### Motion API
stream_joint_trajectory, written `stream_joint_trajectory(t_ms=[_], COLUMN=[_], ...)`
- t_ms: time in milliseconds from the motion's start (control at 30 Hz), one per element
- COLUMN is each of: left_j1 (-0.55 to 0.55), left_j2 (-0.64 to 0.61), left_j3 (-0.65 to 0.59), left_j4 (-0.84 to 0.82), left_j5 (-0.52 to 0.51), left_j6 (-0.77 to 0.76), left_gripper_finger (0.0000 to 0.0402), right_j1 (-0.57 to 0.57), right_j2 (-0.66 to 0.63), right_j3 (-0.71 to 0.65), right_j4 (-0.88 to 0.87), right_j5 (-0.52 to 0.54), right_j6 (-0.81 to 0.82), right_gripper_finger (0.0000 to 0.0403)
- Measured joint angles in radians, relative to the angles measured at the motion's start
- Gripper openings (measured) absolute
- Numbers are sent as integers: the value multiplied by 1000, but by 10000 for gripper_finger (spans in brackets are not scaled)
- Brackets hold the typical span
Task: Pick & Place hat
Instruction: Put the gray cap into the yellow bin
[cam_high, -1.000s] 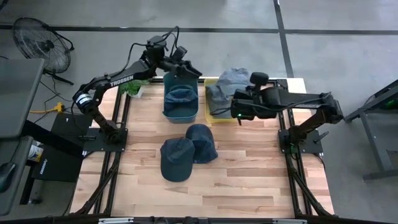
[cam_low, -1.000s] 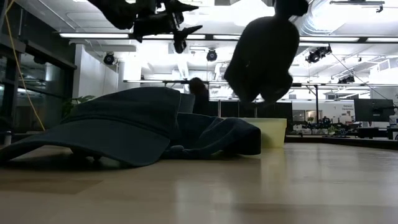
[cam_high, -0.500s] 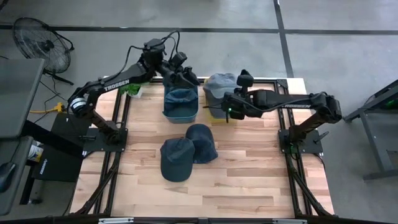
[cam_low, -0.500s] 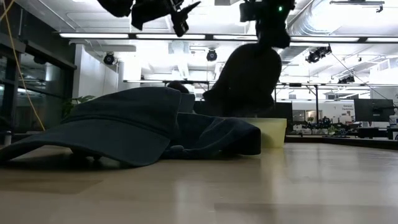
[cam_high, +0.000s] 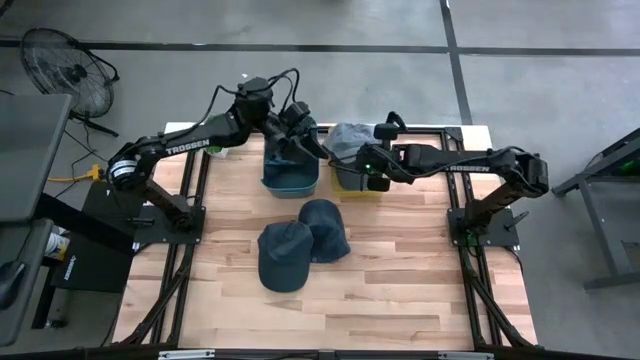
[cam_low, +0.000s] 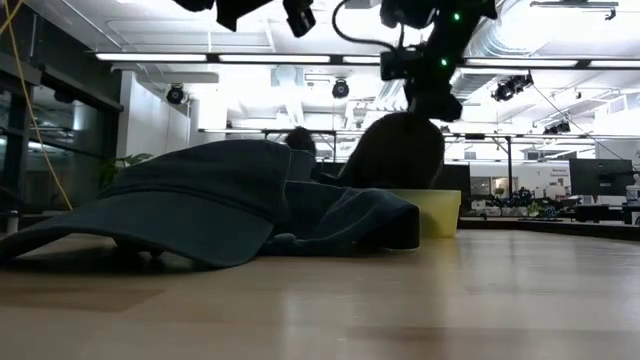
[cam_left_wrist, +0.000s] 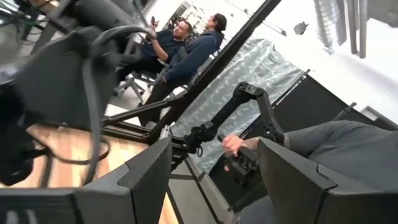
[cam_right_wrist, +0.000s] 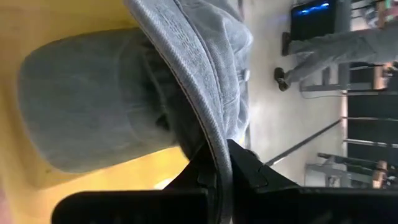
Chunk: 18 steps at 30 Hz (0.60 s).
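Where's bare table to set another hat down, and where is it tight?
The table is bare along its whole near strip below the two dark blue hats, and on either side of them. It is crowded at the far edge: the blue bin under the left gripper, and the yellow bin where the right gripper holds the grey hat.

Robotics lab: strip lights (cam_low: 190, 57), seated people (cam_left_wrist: 186, 46).

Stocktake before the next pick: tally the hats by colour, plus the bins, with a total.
Dark blue hats: 3, two on the table and one in the blue bin
Grey hats: 1, pinched in the right claw
Bins: 2, blue and yellow
Total: 6
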<state>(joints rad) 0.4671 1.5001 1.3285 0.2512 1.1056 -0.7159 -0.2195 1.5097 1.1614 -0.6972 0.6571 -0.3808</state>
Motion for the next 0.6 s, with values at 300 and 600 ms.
stream_joint_trajectory(t_ms=[300, 600], left_j1=[-38, -36], left_j2=[0, 0], left_j3=[0, 0], left_j4=[-1, 0], left_j5=[-39, -55], left_j6=[-26, -41], left_gripper_finger=[234, 234], right_j1=[-19, -57], right_j2=[-1, -3], right_j3=[-93, -168], right_j4=[20, 94], right_j5=[-17, -104], right_j6=[67, 69], right_gripper_finger=[5, 5])
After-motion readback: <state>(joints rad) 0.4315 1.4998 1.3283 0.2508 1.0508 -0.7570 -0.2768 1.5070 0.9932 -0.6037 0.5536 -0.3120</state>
